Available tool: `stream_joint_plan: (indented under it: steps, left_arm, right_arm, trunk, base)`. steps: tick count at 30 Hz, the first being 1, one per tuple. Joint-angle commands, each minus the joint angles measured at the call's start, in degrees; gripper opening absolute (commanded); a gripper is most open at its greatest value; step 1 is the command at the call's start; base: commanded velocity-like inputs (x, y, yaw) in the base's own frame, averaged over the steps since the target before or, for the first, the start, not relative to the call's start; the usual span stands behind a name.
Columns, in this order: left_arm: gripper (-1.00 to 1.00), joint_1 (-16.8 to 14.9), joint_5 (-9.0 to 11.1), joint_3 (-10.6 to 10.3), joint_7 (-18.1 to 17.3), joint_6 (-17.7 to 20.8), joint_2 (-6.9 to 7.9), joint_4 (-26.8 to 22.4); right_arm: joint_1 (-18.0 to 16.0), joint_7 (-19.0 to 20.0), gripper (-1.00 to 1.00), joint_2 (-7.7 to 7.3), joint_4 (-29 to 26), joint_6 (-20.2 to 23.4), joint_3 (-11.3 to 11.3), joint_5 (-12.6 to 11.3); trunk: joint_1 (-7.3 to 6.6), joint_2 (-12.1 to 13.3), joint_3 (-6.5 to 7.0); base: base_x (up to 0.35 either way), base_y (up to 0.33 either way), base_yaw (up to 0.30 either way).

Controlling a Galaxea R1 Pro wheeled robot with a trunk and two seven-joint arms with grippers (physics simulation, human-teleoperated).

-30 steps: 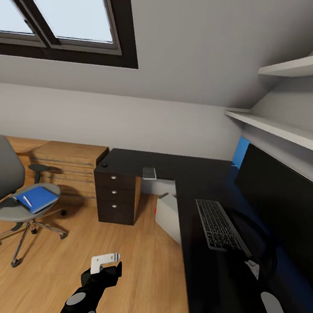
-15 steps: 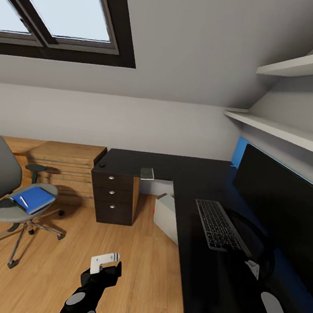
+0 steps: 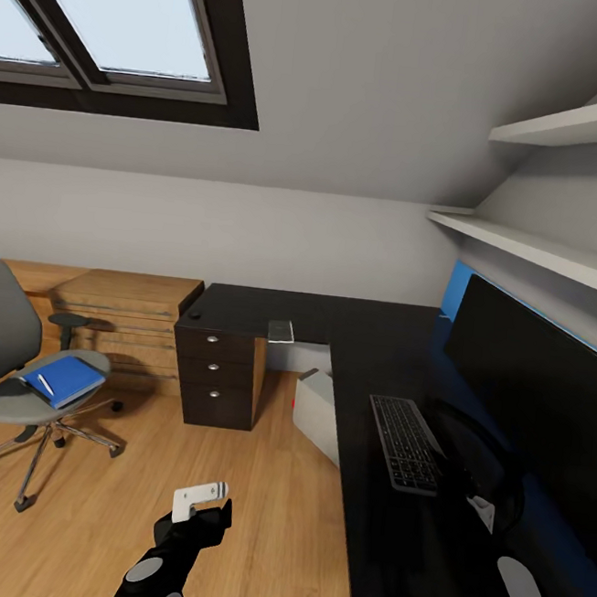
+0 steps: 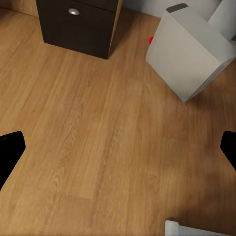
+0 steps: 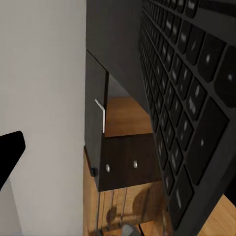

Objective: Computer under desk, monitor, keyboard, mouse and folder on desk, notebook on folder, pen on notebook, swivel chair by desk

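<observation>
The keyboard (image 3: 404,443) hangs a little above the black desk (image 3: 376,343), just in front of the big monitor (image 3: 544,407). The right gripper (image 3: 479,509) sits at the near end of the keyboard, down by the monitor's stand. In the right wrist view the keys (image 5: 187,98) are very close, and one black finger (image 5: 10,147) shows off to the side — I cannot tell if this gripper holds the keyboard or not.

The left gripper (image 3: 202,500) hangs low over the wood floor (image 3: 128,520), arm bent and reaching forward. Its two black fingers (image 4: 10,152) are spread wide apart with nothing between them. Ahead of it and to the right stands the computer (image 4: 189,54) on the floor, at the desk's edge.

The chair (image 3: 15,370) stands well apart from the desk, far to the left. On its seat lies the blue folder (image 3: 67,380), with a small pale pen (image 3: 44,385) on top of it. A dark drawer unit (image 3: 217,377) stands under the desk's far end.
</observation>
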Motion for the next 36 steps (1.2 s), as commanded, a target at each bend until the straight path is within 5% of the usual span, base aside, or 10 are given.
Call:
stream_joint_plan:
  steps: [1, 20, 36]
  left_arm:
    - [1.0, -0.05, 0.44, -0.07, 0.47, 0.14, 0.01, -0.08]
    - [1.0, -0.05, 0.39, -0.07, 0.38, 0.14, 0.01, -0.32]
    - [1.0, -0.05, 0.43, 0.12, 0.38, 0.14, -0.01, -1.69]
  right_arm:
    - [-0.07, -0.37, 1.0, 0.01, -0.1, 0.25, -0.08, -0.56]
    - [-0.06, -0.33, 1.0, -0.02, -0.04, 0.25, -0.17, -0.56]
    - [-0.16, -0.71, 1.0, -0.08, 0.55, 0.24, -0.17, -0.56]
  trunk:
    - [0.01, -0.06, -0.08]
    - [0.01, -0.06, -0.08]
    - [3.52, -6.48, -2.95]
  base:
    - [0.0, 0.0, 0.0]
    - [-0.052, -0.038, 0.0]
    - [0.0, 0.0, 0.0]
